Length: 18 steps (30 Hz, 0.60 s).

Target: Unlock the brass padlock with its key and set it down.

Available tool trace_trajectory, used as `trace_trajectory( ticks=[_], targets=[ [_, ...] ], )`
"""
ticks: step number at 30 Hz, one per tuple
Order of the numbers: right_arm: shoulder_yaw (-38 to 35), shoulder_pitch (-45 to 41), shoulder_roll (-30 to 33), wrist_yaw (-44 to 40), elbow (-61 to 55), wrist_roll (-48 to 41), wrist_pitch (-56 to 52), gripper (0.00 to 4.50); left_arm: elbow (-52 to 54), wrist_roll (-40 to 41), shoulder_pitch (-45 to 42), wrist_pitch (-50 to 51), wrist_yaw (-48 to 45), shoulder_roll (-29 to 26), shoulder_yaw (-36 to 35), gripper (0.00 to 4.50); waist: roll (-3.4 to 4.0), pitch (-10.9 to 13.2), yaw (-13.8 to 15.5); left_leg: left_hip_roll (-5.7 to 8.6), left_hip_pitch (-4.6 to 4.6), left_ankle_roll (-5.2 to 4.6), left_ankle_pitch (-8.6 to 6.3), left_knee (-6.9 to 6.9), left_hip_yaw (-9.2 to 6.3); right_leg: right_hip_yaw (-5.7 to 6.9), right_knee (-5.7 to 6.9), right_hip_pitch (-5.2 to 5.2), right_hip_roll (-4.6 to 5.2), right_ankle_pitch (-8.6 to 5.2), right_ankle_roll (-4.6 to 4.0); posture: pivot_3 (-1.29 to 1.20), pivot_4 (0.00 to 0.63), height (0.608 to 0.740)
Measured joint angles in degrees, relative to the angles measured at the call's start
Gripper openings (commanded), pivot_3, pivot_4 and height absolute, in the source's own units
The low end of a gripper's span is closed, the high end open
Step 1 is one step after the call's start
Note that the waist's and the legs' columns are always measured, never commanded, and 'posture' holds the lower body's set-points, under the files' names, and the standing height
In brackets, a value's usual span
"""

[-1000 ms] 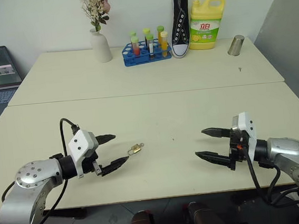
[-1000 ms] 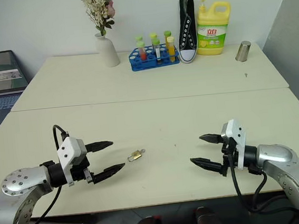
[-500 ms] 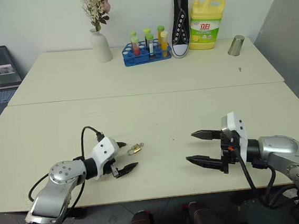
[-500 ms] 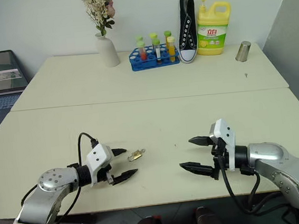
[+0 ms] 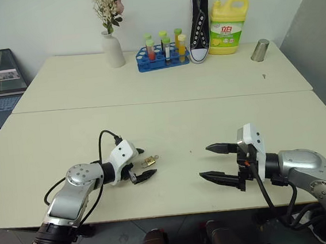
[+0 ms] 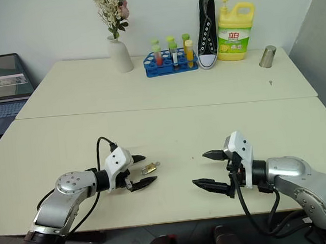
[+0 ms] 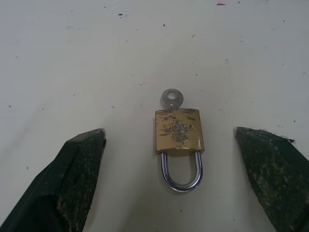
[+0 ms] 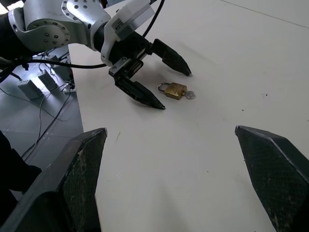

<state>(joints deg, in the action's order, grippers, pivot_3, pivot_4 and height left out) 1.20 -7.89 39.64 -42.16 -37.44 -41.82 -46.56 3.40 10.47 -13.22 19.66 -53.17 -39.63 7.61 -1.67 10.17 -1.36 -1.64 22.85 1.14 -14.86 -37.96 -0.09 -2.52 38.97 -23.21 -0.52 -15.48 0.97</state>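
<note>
On the near half of the worktop (image 5: 49, 138), just ahead of your left hand (image 5: 144, 164), lies the brass padlock (image 5: 149, 161), flat on its side with the key (image 7: 172, 97) already seated in the end of its body. Your left hand's fingers (image 7: 77, 159) stand wide apart, one on each side of the lock and touching neither it nor the key; in the left wrist view the shackle loop points back toward the hand and the key's round bow points away. Your right hand (image 6: 211, 168) hovers well apart to the other side, its fingers just as wide and holding nothing.

Expect the lock to be small, hard and light, so it will likely skate across the smooth surface if you nudge only one side. The scuffed brass flanks look like the best place to pinch: flat, parallel and stiff. Avoid the thin rounded shackle, which would probably roll between the pads. Keep the body pinched low and square so the bow stays free for your right hand to turn. That bow is thin and offers little purchase, so grip it across its flat faces.
</note>
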Motion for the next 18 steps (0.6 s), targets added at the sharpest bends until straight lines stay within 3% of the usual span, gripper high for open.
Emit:
trace_trajectory(
  ticks=[3, 12, 18],
  targets=[
    [0.1, 0.0, -0.1, 0.0, -0.1, 0.0, 0.0, 4.50, -1.0, -0.7, -1.5, -0.2, -0.4, 0.0, 1.2, 3.92, 0.00, 0.0, 0.1, 0.01, -0.03, 0.00, 0.00, -0.01, 0.04, 0.00, 0.00, 0.02, 0.00, 0.01, 0.02, 0.00, 0.150, 0.740],
    [0.1, 0.2, -0.4, 0.6, -0.1, 0.0, 0.1, 4.50, -0.6, -1.9, -2.3, -0.1, -1.4, -0.2, 3.5, 1.02, 0.05, -0.1, 0.0, -0.02, -0.06, 0.00, 0.00, -0.01, 0.01, -0.02, 0.02, 0.03, 0.00, 0.02, 0.03, 0.00, 0.150, 0.740],
    [0.1, 0.8, -0.6, 1.2, -0.2, 0.3, 1.2, 4.50, -0.6, -2.0, -2.2, -2.2, -3.3, -1.4, 3.4, 0.97, 0.06, -0.1, -0.2, -0.06, -0.07, 0.00, 0.00, 0.01, 0.03, -0.02, 0.03, 0.01, -0.08, 0.02, 0.02, 0.00, 0.150, 0.740]
  ],
)
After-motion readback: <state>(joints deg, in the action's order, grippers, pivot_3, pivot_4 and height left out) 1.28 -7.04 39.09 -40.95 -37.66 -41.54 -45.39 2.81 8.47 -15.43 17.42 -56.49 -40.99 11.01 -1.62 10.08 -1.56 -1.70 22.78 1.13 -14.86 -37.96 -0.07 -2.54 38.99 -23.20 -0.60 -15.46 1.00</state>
